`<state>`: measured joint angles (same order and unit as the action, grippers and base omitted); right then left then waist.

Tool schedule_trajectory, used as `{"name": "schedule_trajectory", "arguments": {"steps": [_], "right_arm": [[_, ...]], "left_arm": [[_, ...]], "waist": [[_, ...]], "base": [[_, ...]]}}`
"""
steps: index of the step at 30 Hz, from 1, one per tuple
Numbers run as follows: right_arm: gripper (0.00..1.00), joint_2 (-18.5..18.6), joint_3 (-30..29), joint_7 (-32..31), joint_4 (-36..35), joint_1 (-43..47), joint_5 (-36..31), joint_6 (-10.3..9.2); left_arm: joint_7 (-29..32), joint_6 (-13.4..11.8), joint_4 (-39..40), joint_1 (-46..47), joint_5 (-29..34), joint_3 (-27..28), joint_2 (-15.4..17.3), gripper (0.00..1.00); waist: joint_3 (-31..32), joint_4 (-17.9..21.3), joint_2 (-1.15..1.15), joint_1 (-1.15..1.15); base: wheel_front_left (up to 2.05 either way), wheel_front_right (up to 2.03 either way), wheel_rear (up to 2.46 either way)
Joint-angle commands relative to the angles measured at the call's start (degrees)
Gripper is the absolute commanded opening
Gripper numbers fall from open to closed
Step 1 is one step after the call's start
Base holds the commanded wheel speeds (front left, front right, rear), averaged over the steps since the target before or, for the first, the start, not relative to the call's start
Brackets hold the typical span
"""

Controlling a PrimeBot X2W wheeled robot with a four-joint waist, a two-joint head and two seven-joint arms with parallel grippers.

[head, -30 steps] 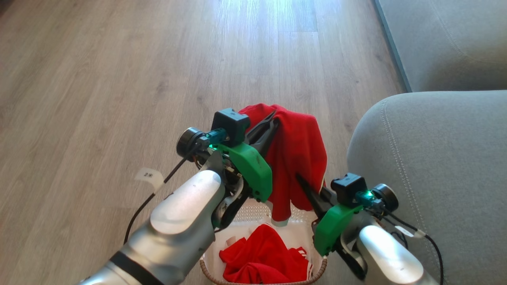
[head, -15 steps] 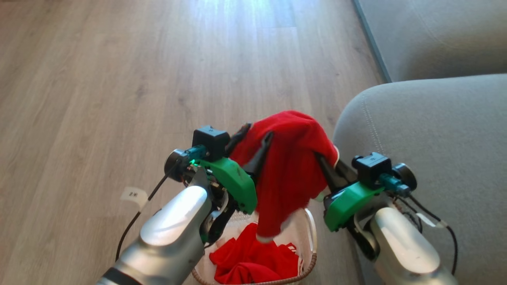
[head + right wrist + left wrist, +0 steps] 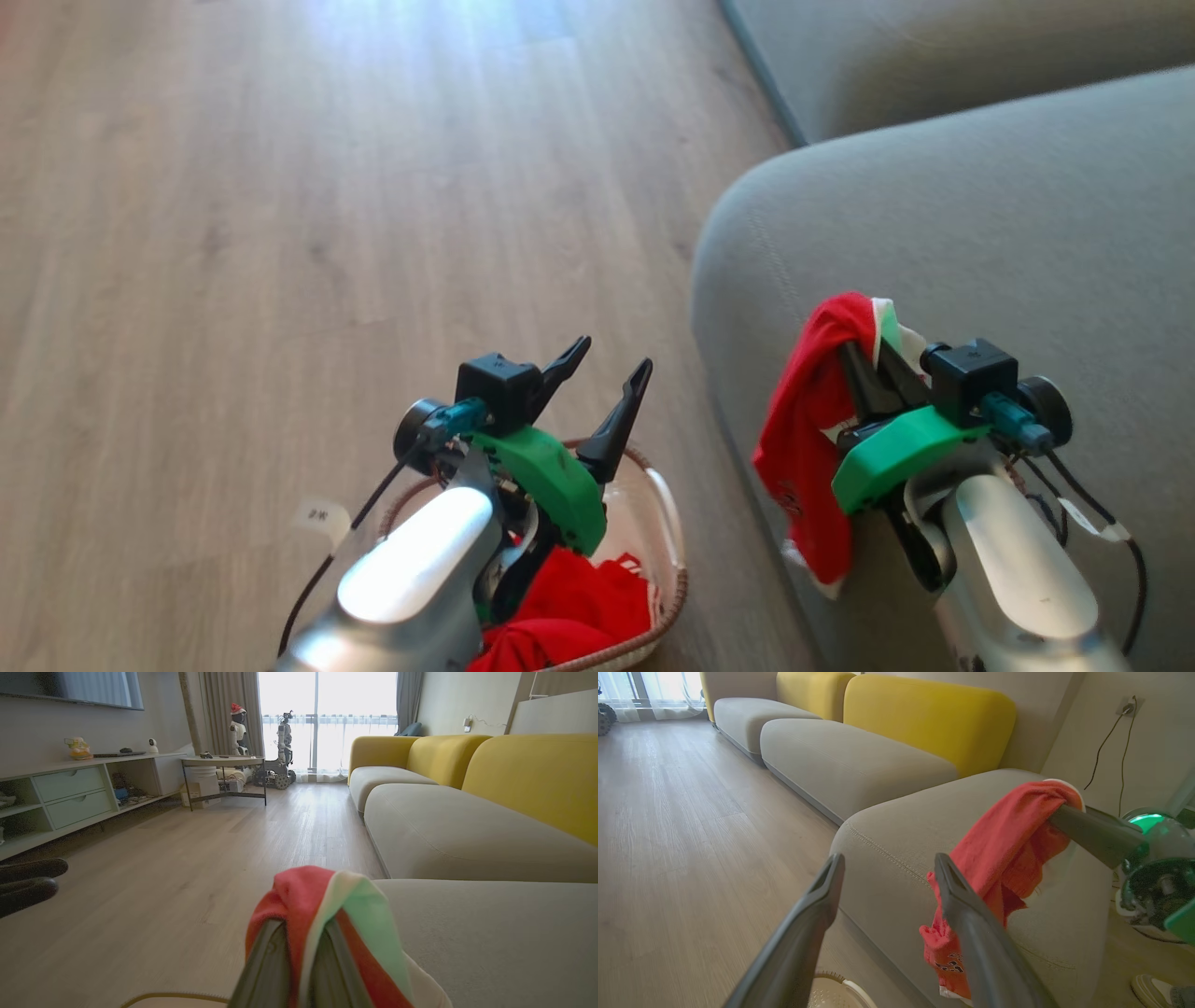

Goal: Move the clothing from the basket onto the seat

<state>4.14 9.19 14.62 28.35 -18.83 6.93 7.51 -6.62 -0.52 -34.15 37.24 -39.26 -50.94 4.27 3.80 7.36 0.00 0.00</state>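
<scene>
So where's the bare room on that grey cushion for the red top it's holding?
The seat top is bare from its rounded corner to the next cushion, ahead of the right gripper and its garment. The floor left of the basket is open too. Crowded: the basket, with another garment under the open left gripper.

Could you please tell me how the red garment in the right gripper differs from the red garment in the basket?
The held garment hangs lengthwise from the shut right gripper, beside the edge of the seat. The other garment lies crumpled in the basket. The held garment is gripped and off the floor, while the other garment is not gripped and lies below the open left gripper. Both are bright red with white trim.
</scene>
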Motion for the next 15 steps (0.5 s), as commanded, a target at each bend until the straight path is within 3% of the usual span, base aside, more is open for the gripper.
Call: {"name": "schedule_trajectory", "arguments": {"steps": [1,15], "right_arm": [[0.00,0.17,0.40,0.38,-2.55,-1.69,-0.54,-0.02],[0.00,0.78,0.84,-1.05,-6.43,-4.24,-0.24,-0.02]], "left_arm": [[-1.02,-0.17,1.46,1.73,0.40,1.64,1.18,1.00],[-4.03,-1.84,2.23,-0.10,1.49,0.13,0.85,1.00]], "waist": [[-1.09,3.40,0.00,0.00],[-4.82,14.35,0.00,0.00]], "base": [[0.00,0.00,0.00],[0.00,0.00,0.00]]}}
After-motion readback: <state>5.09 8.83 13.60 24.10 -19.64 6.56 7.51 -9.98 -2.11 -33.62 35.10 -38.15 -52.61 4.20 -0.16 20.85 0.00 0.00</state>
